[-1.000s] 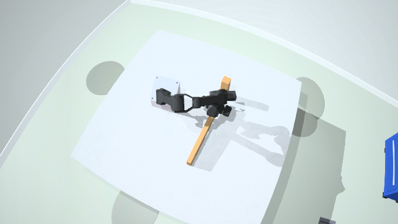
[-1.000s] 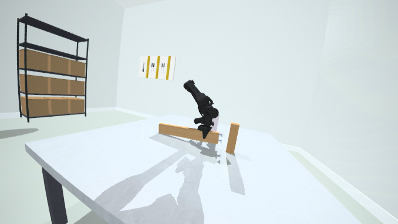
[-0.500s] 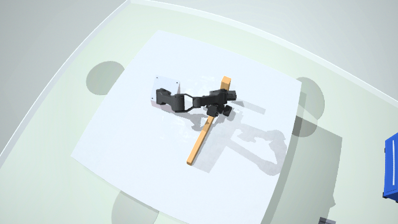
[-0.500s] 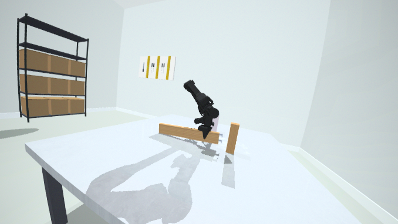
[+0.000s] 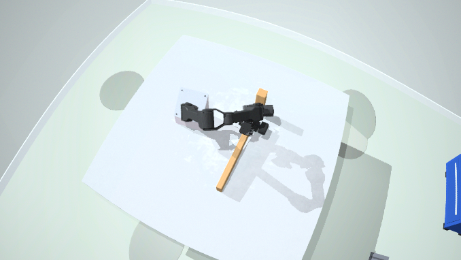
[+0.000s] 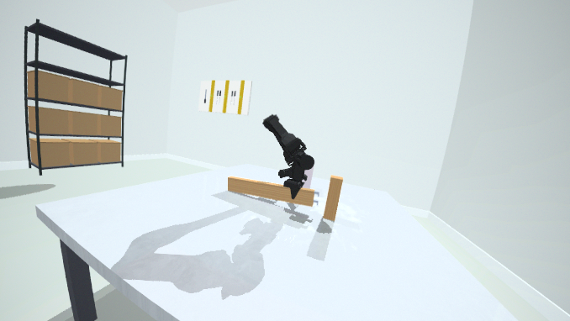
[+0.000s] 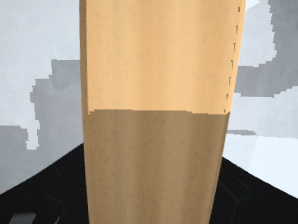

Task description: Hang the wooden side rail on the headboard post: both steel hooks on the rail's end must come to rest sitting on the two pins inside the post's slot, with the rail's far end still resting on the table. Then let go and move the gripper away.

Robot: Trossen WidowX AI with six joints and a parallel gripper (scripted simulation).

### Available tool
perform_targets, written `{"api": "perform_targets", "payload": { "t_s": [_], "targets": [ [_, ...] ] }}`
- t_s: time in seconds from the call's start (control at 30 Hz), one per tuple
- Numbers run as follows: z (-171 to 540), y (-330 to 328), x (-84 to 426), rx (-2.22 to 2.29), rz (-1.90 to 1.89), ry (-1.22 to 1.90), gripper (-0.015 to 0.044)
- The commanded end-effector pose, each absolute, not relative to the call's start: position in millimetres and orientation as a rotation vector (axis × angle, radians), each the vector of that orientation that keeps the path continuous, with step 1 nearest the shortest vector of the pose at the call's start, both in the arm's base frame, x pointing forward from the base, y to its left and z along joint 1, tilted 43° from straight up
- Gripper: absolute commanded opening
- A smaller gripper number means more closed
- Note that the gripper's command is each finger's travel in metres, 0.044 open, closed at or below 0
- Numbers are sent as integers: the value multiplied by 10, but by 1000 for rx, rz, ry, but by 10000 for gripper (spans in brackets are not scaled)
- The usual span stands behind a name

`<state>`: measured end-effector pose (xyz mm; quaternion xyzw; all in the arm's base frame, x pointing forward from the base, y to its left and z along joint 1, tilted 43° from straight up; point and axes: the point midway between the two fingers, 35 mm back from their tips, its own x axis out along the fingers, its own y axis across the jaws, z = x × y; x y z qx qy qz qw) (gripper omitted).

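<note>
The wooden side rail runs on edge, its hook end off the table; whether its far end touches the table is hard to tell. My gripper is shut on the rail near the hook end, with a black finger on each side in the wrist view. Two small grey steel hooks stick out of that end toward the post. The wooden headboard post stands upright, with a visible gap between it and the hooks. Its slot and pins are hidden.
The arm's pale base block stands left of the post in the top view, with the arm reaching across from it. The white table carries the arm's shadows. A shelf rack with cartons stands far off by the wall.
</note>
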<state>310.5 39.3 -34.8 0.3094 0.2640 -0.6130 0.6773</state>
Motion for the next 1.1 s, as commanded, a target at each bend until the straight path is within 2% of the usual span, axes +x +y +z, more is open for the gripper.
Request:
{"api": "perform_targets", "payload": {
  "t_s": [0.0, 1.07],
  "targets": [
    [-348, 452, 3110, 700, -1363, 596, 0],
    [-368, 476, 3110, 700, -1363, 596, 0]
  ]
}}
